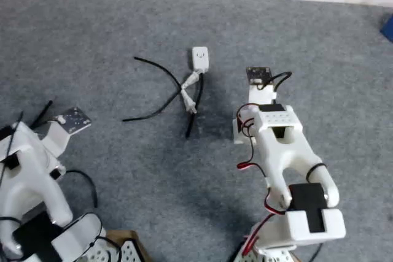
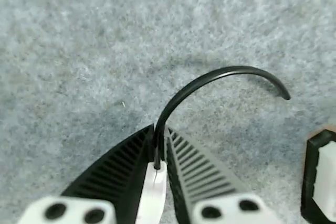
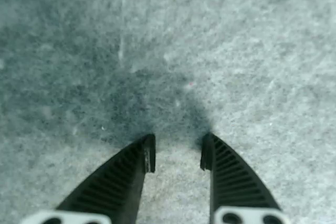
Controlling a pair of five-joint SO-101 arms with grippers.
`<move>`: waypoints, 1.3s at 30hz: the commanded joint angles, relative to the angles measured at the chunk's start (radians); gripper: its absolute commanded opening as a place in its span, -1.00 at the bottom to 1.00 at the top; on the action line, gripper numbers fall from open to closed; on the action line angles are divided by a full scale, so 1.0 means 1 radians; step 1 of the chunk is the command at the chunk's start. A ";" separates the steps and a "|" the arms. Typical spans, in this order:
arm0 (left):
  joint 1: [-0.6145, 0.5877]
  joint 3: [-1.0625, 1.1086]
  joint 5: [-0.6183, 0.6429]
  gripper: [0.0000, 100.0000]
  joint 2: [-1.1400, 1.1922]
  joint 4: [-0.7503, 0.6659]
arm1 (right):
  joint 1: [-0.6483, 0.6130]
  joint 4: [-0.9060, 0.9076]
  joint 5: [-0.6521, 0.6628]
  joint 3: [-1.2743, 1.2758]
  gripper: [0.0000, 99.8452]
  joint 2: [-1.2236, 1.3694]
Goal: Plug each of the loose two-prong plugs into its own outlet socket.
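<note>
A: Where is the task's thing, and how is it held?

B: A thin black cord [image 2: 155,182] w/ a white end piece is clamped btw. the jaws of the left gripper [image 2: 159,132]. The jaws are brought almost together; only the cord's thickness is kept btw. them. That arm is seen by the near left corner of the table [image 1: 92,29].

A: Why is it gripped so?

B: Prob. the cord is taken near its end so that end can be brought to a socket. No prongs are seen at the fingers, so their direction cannot be told. The rest of the cord is let loose: it rises in an arc and ends free above the grey felt [image 2: 79,51].

A: And the other arm?

B: The right gripper [image 3: 178,145] is held low over bare felt, jaws apart by a moderate gap, nothing btw. them. It is judged ready for a plug.

A: The outlet?

B: The outlet block [image 1: 200,58], white, is laid toward the far edge, approx. midway btw. the left and right edges, face apparently up. A plug [image 1: 194,80], also white, is seen touching its near side; whether it is seated cannot be told. More black cords are crossed just beside it. The block is well apart from the clamped cord, so a long carry is expected.
</note>
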 commanded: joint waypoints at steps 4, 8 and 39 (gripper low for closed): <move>0.076 -0.197 0.106 -0.99 -0.031 0.097 | -0.013 -0.008 0.011 -0.028 -0.70 -0.001; 0.240 -0.328 0.178 -0.99 -0.031 0.304 | -0.022 -0.008 0.011 -0.027 -0.70 -0.001; 1.466 -0.452 0.798 -0.52 -0.211 0.522 | 0.053 -0.013 0.011 -0.035 -0.70 -0.002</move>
